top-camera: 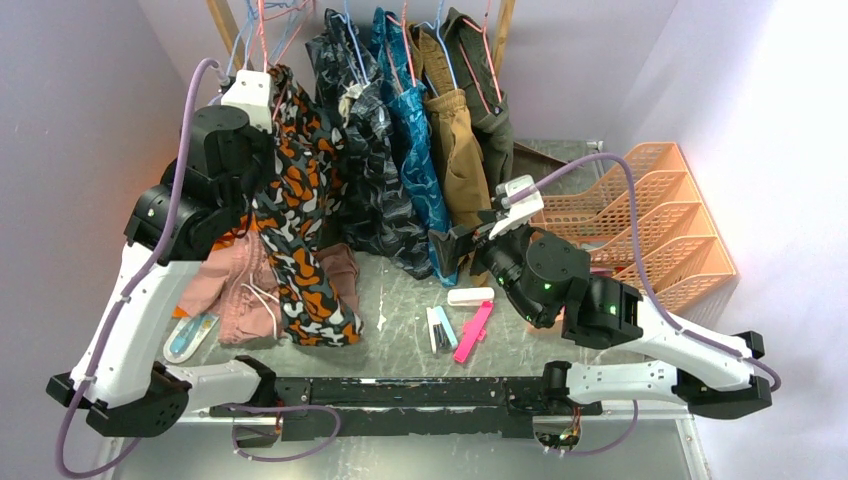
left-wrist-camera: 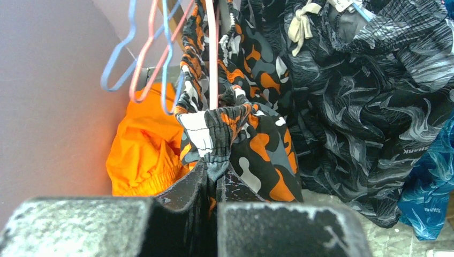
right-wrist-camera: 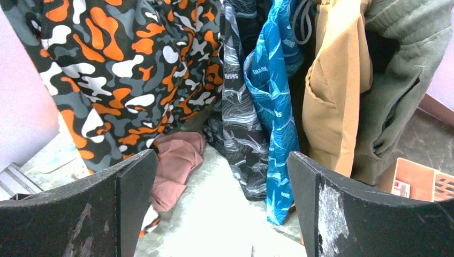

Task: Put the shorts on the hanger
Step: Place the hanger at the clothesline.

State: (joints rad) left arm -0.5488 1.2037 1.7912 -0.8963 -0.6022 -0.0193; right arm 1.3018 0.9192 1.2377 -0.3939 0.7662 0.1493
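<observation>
The left claw (left-wrist-camera: 216,179) is up high at the back left of the counter (top-camera: 400,290), and its jaws are squeezed together on a bunched fold of the waistband of the orange, black and white camouflage shorts (left-wrist-camera: 251,144). From the overhead view the shorts (top-camera: 295,230) drop straight down from that claw (top-camera: 268,82) in a long twisted strip, with the bottom hem resting on the counter just beside a pair of dusty-pink shorts (top-camera: 235,285) that lies crumpled there. A thin pink hanger (left-wrist-camera: 213,53) runs down as a pale wire right above the pinched fold and disappears into the gathered waistband; I cannot tell how much of it sits inside the cloth. To the left of it a few blue hangers (left-wrist-camera: 118,59) dangle in front of a bright orange garment (left-wrist-camera: 139,150).

The right claw (right-wrist-camera: 222,160) stands wide, with nothing between its jaws. It is high over the middle of the counter and faces the row of hung clothes: grey-black shorts (right-wrist-camera: 238,123), blue shorts (right-wrist-camera: 273,101) and a tan garment (right-wrist-camera: 334,91). The camouflage shorts (right-wrist-camera: 107,69) hang up and to the left of it, well apart from its left finger
</observation>
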